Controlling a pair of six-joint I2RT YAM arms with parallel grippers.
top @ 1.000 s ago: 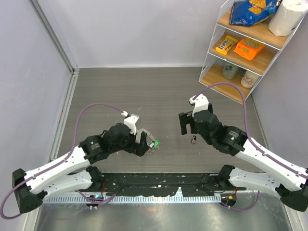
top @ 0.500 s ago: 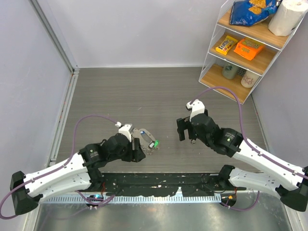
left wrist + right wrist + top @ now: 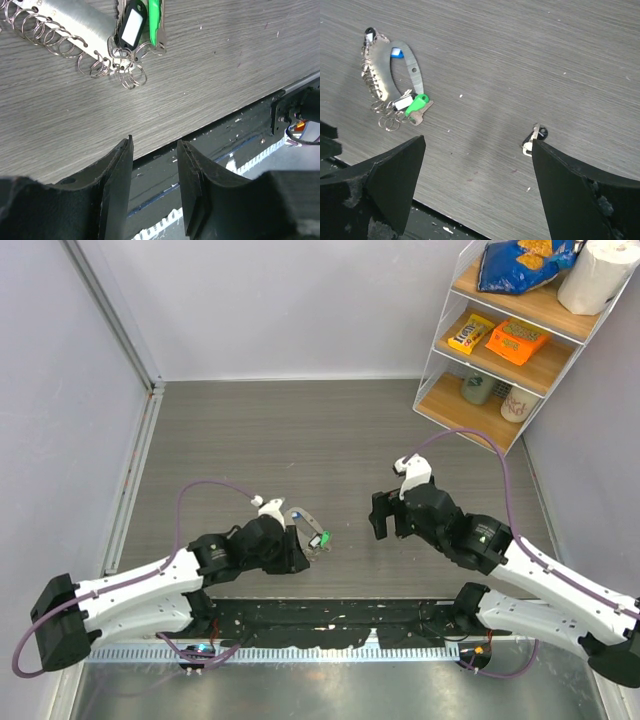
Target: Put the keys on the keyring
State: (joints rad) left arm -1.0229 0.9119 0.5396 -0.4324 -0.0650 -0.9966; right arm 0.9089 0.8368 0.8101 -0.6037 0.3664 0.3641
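My left arm has drawn back toward its base since a second ago, uncovering the bunch it was over, and my left fingers [image 3: 125, 165] have come in from wide to a narrow gap. Nothing is between them; they sit over the near edge of the wood-grain surface [image 3: 520, 60], short of the bunch and not touching it.

Just ahead of them lies the keyring [image 3: 411, 65], a flat grey oval loop with a row of small split rings [image 3: 132, 77] strung along one side. At its near end a green-headed key [image 3: 418, 104] rests beside a black tag with a white window [image 3: 130, 25]. I cannot tell whether that key is threaded on. A blue head [image 3: 396, 51] shows inside the far end of the loop.

My right arm has shifted slightly toward me. My right fingers [image 3: 400, 170] stand wide apart and empty above the surface. A black-headed key [image 3: 537, 134] lies alone, well apart from the bunch, close to my right-hand fingertip.

At the far right a shelf rack [image 3: 500, 360] holds snacks.
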